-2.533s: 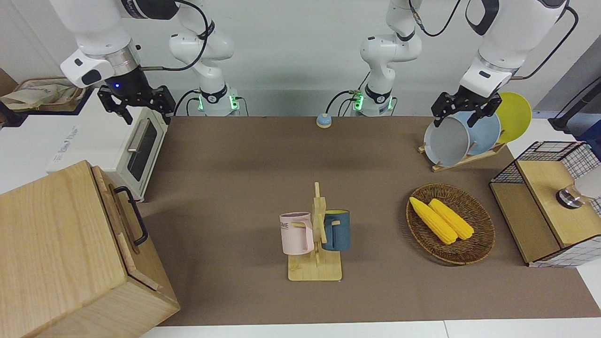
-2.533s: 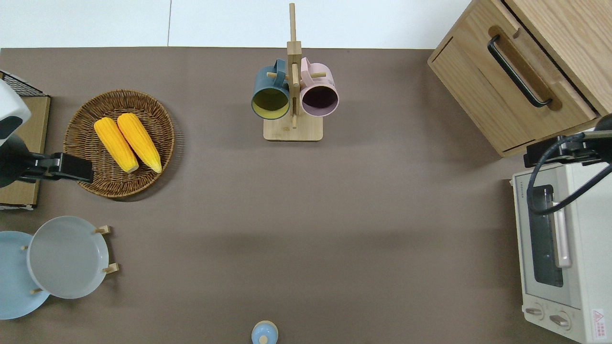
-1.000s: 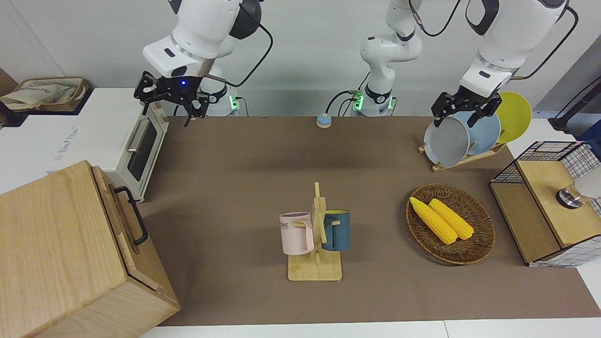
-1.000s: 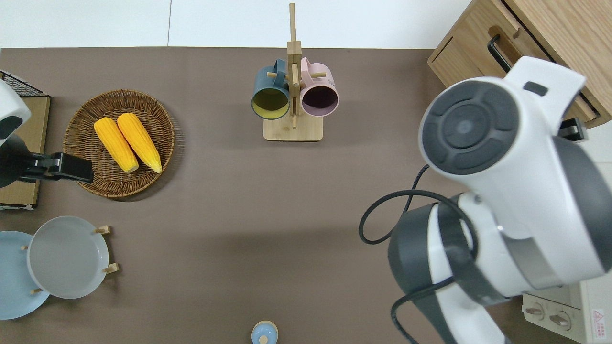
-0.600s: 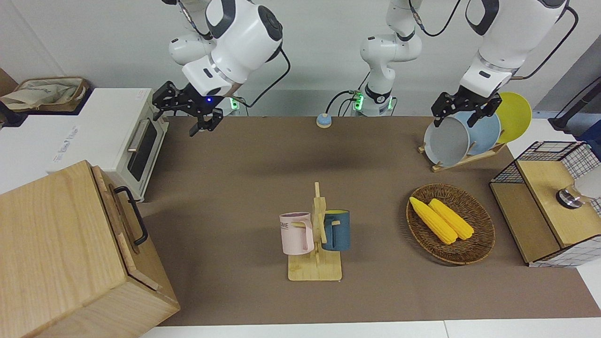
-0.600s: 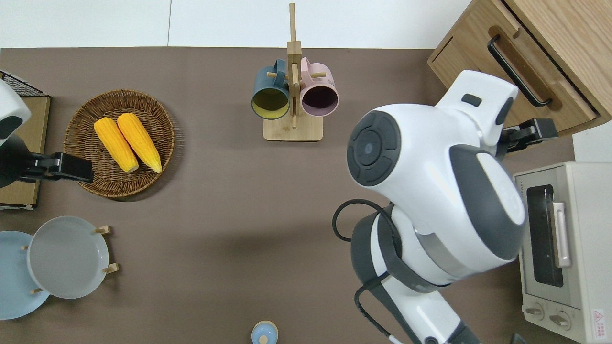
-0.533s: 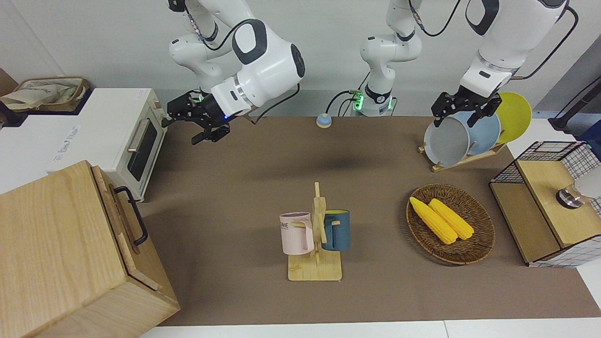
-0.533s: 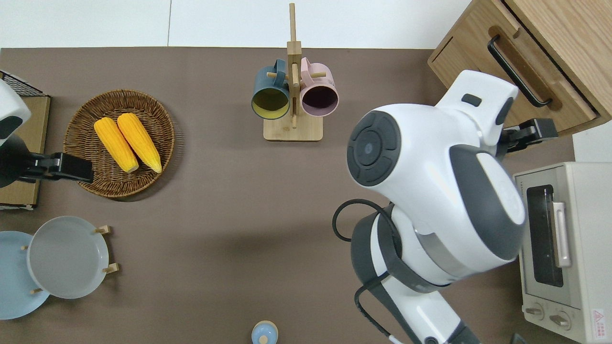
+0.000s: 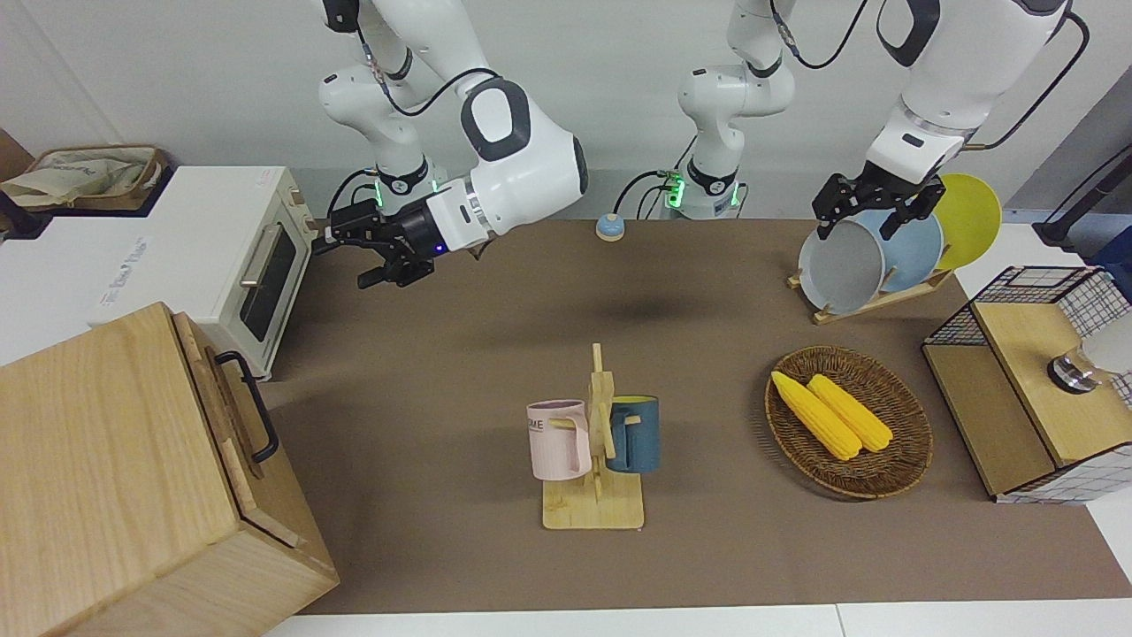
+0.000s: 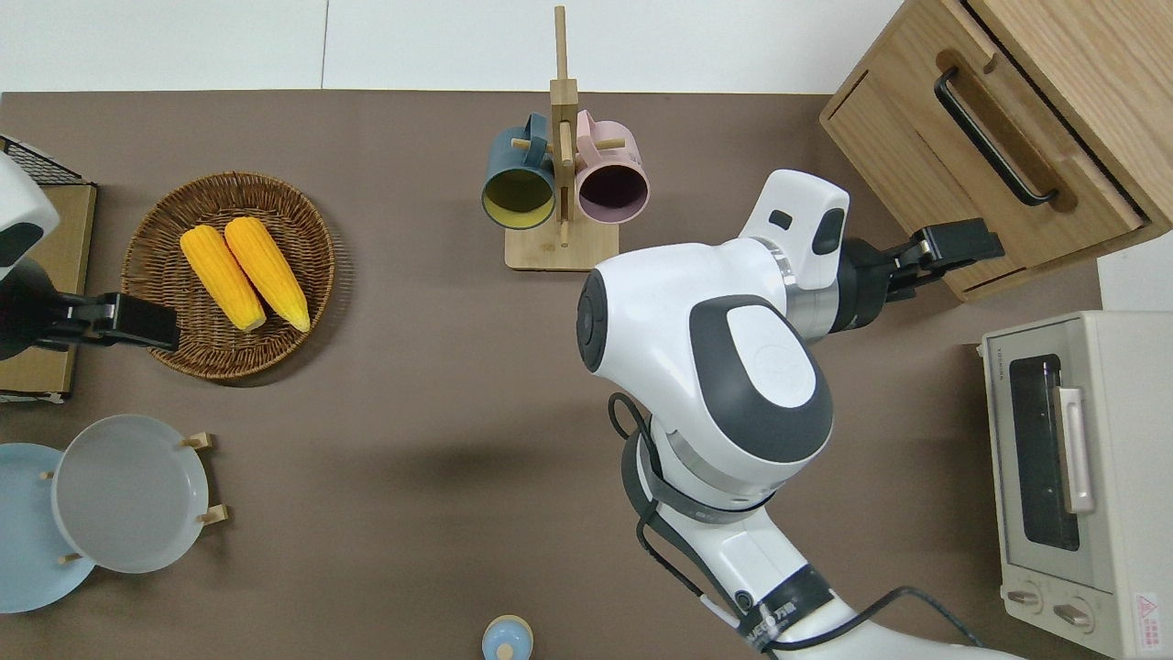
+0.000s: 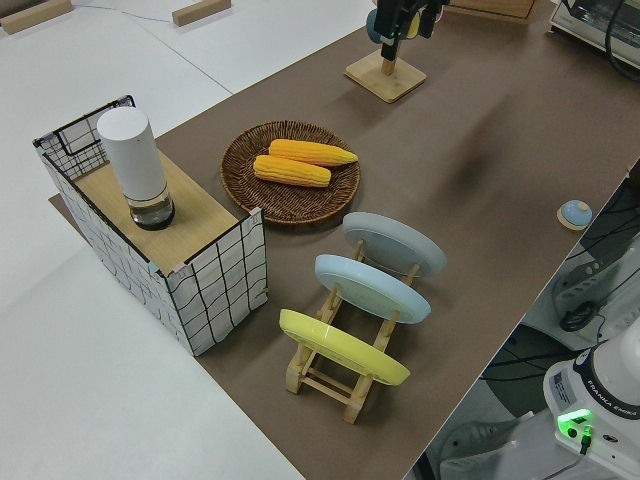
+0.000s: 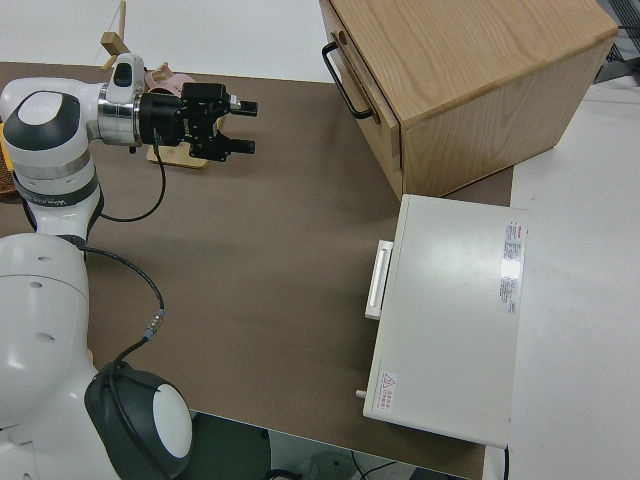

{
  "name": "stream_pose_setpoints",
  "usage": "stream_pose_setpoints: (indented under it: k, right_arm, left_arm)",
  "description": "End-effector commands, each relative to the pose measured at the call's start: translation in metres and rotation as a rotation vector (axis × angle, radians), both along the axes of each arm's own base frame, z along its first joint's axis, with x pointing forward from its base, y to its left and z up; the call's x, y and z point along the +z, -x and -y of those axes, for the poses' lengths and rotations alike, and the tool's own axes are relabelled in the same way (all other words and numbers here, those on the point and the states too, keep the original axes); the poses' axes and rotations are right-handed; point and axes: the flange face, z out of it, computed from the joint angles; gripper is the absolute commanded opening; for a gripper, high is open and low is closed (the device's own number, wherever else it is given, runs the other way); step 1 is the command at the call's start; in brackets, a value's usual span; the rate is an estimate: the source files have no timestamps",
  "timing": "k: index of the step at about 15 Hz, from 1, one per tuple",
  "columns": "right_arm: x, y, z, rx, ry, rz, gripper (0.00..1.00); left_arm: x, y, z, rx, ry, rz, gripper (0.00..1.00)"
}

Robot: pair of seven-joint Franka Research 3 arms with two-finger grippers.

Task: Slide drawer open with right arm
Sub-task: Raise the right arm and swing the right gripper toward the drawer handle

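The right arm (image 10: 724,357) reaches out w/ its wrist turned level, so the right claw (image 12: 240,125) points sideways toward the wooden cabinet (image 9: 115,478). The claw's two fingers stand apart, so it is open, and nothing is between them. In the overhead view the claw (image 10: 953,249) is over the brown worktop (image 10: 440,385), at the lower corner of the cabinet front, not touching it.

The drawer (image 10: 999,156) is the wide top panel of the cabinet front, at the right arm's end of the worktop, farther from the robots than the white toaster oven (image 10: 1072,477). It sits flush in the cabinet, closed. Its black bar handle (image 10: 994,137) is free; the claw is near it but apart, approx. at the handle's end that is nearer to the robots.

The left arm is parked; its left claw (image 9: 875,208) has fingers spread open.

Mid worktop stands a wooden mug tree (image 9: 597,451) w/ a pink mug (image 9: 559,440) and a dark blue mug (image 9: 635,433). A wicker basket (image 9: 902,469) holds two corn cobs (image 9: 831,414).
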Motion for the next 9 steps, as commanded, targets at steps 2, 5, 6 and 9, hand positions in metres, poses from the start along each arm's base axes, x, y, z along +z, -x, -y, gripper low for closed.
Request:
stream_pose_setpoints:
  k: [2, 5, 6, 9]
  right_arm:
    - [-0.018, -0.009, -0.004, 0.054, 0.091, 0.031, 0.987]
    - [-0.025, -0.019, -0.001, 0.089, 0.093, 0.051, 0.987]
    - [-0.028, -0.023, 0.000, 0.107, 0.087, 0.051, 0.987]
    - [-0.038, -0.036, 0.008, 0.154, 0.136, 0.063, 0.987]
  left_arm:
    - [0.003, -0.002, -0.001, -0.010, -0.016, -0.006, 0.99]
    - [0.004, -0.002, -0.001, -0.010, -0.016, -0.005, 0.99]
    - [0.004, -0.002, -0.001, -0.010, -0.016, -0.005, 0.99]
    - [0.003, -0.002, -0.001, -0.010, -0.016, -0.006, 0.99]
